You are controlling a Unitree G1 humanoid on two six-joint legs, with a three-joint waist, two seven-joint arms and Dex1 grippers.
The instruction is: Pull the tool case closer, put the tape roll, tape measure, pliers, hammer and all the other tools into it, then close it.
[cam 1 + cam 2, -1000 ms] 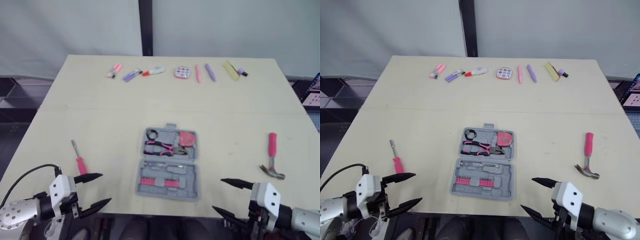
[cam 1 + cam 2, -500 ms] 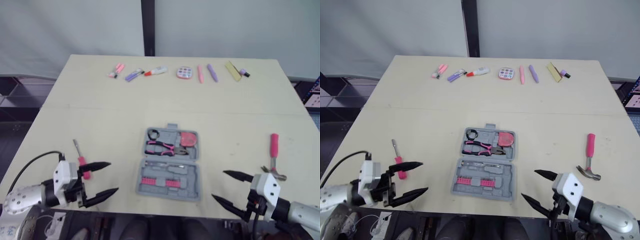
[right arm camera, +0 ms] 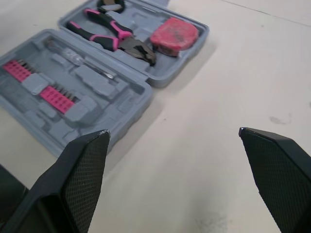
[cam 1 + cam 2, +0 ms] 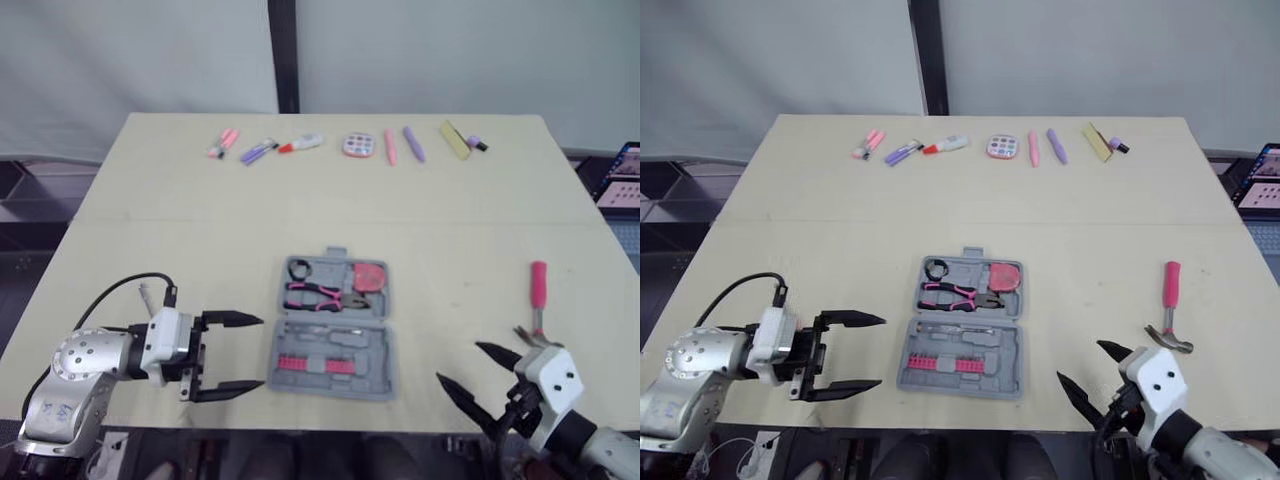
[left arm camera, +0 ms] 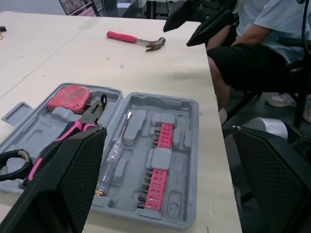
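**Worktop**: pale, wide. It carries the whole set, and a row of small items lies along its far edge, well apart from the work.

**Tool case**: grey moulded plastic, lying open and flat at centre, near the front edge. Both pincers seem able to reach it there, so the pull-closer step looks done. The far half holds the larger tools in shaped recesses. The near half holds a pink bit rack and a clear-handled screwdriver. The lid is not yet shut.

**Left pincer**: black fingers spread wide, holding nothing. It is just beside the case's left edge and points at it, probably to steady or fold the case.

**Right pincer**: also spread and empty, low at the front right, between the case and the hammer.

**Hammer**: pink handle, steel claw head towards the robot. It lies loose on the worktop, well right of the case, and is likely the next pick.

**Pliers**: pink and black, seated in the far half.

**Tape measure**: pink, round-cornered, seated at the far right.

**Tape roll**: small black ring, seated at the far left.
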